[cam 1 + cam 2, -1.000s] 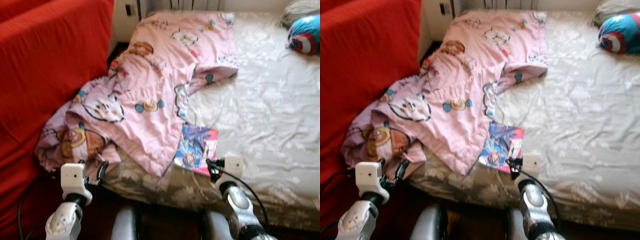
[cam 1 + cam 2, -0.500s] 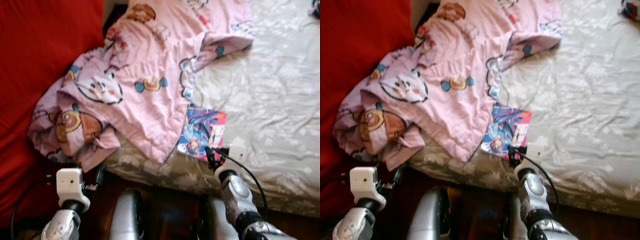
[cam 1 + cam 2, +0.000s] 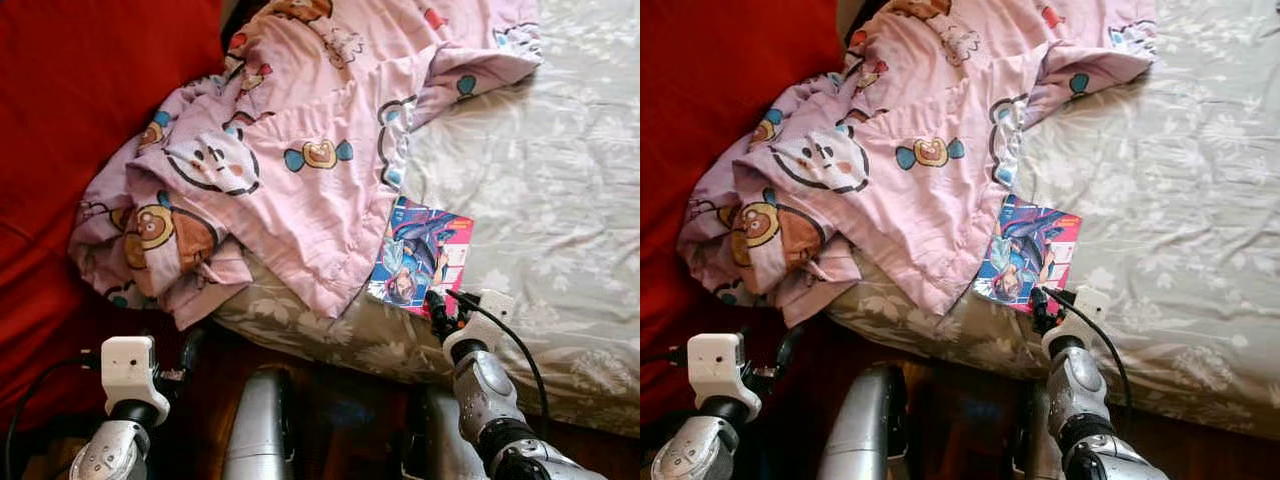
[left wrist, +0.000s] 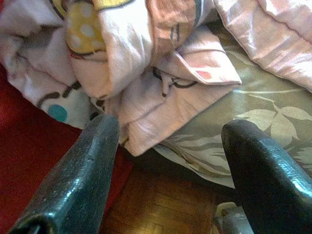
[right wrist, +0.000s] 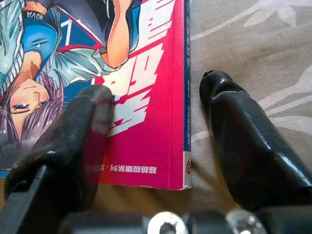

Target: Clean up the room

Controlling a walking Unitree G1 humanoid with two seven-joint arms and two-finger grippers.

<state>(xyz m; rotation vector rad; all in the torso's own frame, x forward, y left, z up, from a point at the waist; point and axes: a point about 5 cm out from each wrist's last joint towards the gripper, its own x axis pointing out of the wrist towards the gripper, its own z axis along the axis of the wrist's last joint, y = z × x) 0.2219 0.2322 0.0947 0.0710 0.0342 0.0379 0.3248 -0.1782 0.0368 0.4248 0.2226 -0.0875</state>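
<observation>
Standing nearest, two silver arms rise from the lower edge of the head views above a dark wooden floor (image 3: 330, 420). Left gripper (image 4: 168, 146): fingers spread wide, gripping nothing, hanging low beside the bed's near corner, aimed at the bunched end of the blanket where it droops over the bed edge. Right gripper (image 5: 156, 117): fingers apart, nothing clamped, poised at the near short edge of the comic book (image 3: 420, 256); one finger (image 5: 73, 141) lies over the cover, the other finger (image 5: 243, 141) over the bare sheet just beside the dark blue spine, so the spine edge sits between them. Comic book: flat on the bed close to its near edge, cover up, colourful drawn figures with a pink band along one long side; long axis running away from the robot and leaning slightly toward its right; the far left corner touches or slips under the blanket's hem, cannot tell which. Bed (image 3: 560, 200): covered by a pale grey sheet with a leaf pattern, wrinkled, stretching away to the right. Blanket (image 3: 300, 150): pink, printed with cartoon faces and bows, crumpled, spread from the far middle of the bed diagonally down to the near left corner, where it heaps and overhangs. Sofa (image 3: 80, 120): red, on the left, just beside the blanket heap.
</observation>
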